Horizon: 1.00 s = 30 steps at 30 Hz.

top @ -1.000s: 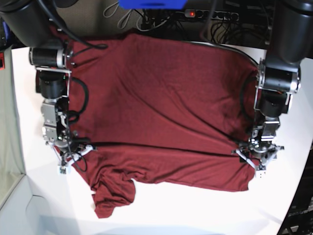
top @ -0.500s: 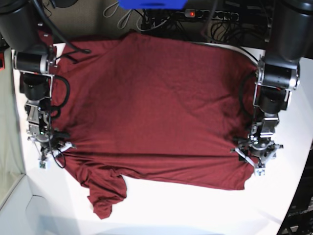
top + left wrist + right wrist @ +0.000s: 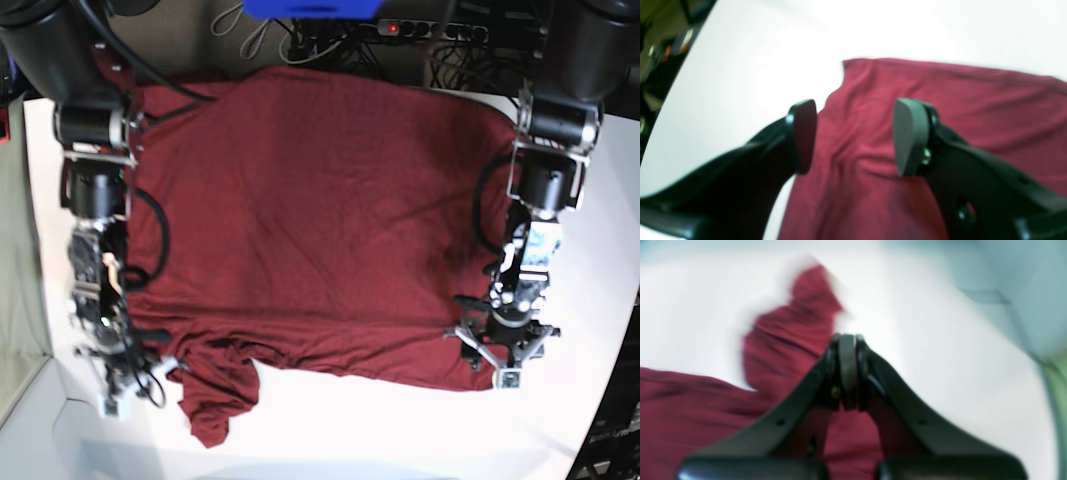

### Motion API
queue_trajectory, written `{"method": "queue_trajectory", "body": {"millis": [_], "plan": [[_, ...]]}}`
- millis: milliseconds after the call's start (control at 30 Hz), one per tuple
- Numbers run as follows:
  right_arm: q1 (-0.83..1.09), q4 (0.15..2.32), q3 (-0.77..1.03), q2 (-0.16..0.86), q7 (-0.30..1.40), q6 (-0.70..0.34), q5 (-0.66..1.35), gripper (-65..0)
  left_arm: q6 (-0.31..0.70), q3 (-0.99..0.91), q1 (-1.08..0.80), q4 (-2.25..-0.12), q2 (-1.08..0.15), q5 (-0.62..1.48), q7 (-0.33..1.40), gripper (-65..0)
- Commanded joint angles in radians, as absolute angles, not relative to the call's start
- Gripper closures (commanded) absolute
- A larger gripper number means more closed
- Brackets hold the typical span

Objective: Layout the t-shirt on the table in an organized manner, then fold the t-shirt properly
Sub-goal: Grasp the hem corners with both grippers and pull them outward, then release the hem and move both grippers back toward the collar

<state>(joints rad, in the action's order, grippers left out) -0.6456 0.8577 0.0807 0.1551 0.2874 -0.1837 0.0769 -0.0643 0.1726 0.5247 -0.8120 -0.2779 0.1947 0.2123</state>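
T-shirt (image 3: pixel 310 220) lies spread over the white worktop (image 3: pixel 400 430), maroon, mostly flat w/ light wrinkles. One sleeve (image 3: pixel 215 400) is bunched and crumpled at the near edge on the base view's left.

My left end effector (image 3: pixel 853 133) is over the shirt's corner on base view's right, jaws apart at a medium gap, nothing between them; fabric shows below the gap. One pad (image 3: pixel 803 133) sits over the shirt's edge beside bare worktop.

My right end effector (image 3: pixel 847 370) has its jaws pressed fully together, by the crumpled sleeve. Wrist view is blurred, so can't tell if any cloth is pinched.

Cables and a power strip (image 3: pixel 420 30) behind the far edge.
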Motion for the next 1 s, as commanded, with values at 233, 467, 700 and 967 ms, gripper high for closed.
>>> {"method": "queue_trajectory", "body": {"millis": [233,467,700,967], "plan": [[-0.811,0.754,0.039,0.096,0.278,-0.179,0.079,0.0,-0.070,0.047,0.377,-1.155,-0.300,0.191,0.463,-35.3],[-0.676,0.891,0.045,0.143,0.375,-0.177,0.084,0.0,-0.067,-0.093,0.154,-1.480,-0.305,0.183,0.711,-35.3],[-0.374,1.311,0.045,0.171,0.524,-0.177,0.081,0.0,-0.065,-0.145,0.004,-1.570,-0.349,0.182,0.806,-35.3],[-0.111,1.469,0.047,0.165,0.587,-0.177,0.084,0.0,-0.065,-0.140,-0.028,-1.492,-0.343,0.182,0.800,-35.3]]}}
